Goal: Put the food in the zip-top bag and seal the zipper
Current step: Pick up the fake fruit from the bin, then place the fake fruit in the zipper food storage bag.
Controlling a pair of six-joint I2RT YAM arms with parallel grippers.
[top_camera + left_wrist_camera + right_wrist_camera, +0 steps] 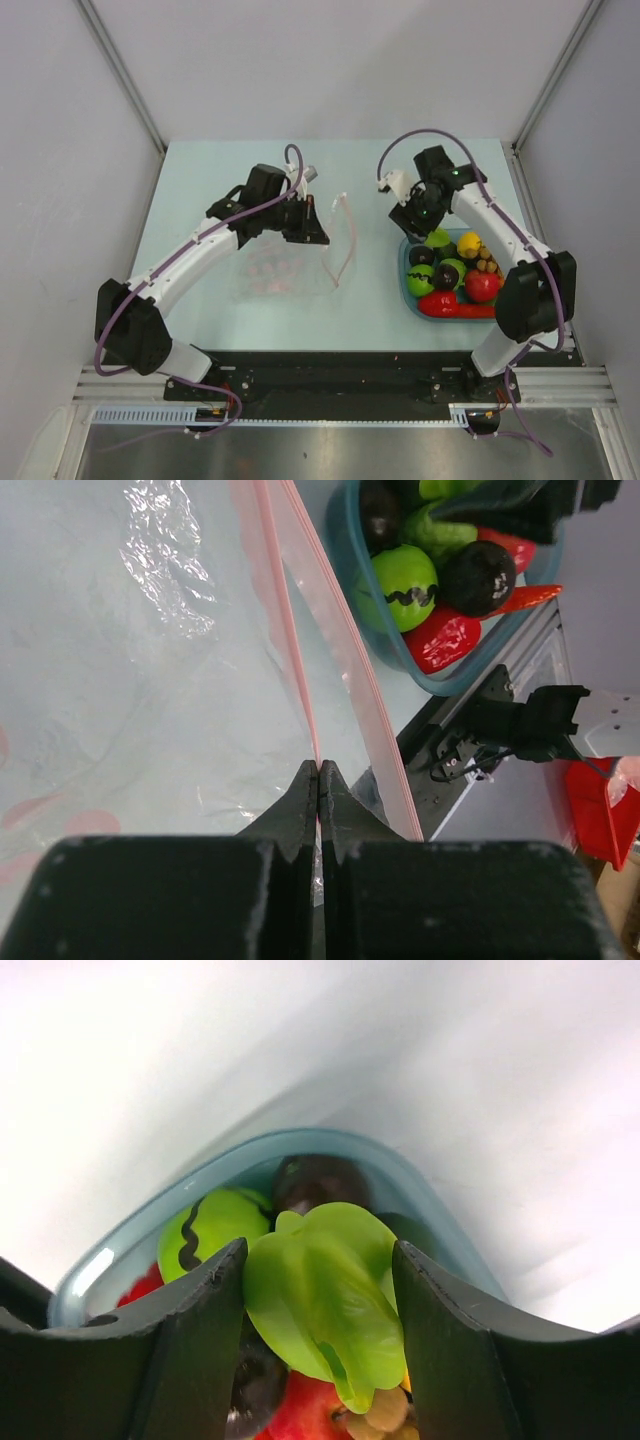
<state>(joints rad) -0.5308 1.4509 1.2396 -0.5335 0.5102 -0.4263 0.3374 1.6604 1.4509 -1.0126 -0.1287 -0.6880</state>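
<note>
The left claw (318, 772) is pressed together on the zipper (340, 650). The pink-red strip is pinched between its tips and runs straight ahead of them. The zip-top bag (150, 680) hangs from its raised zipper edge beneath and ahead of this claw. The right claw (320, 1260) is closed around a green piece (320, 1300), which is touched on both flanks by the fingers (200, 1340). Beneath this claw the light blue tray (300, 1140) is seen, and the rest of the food (455, 275) is heaped in it.
</note>
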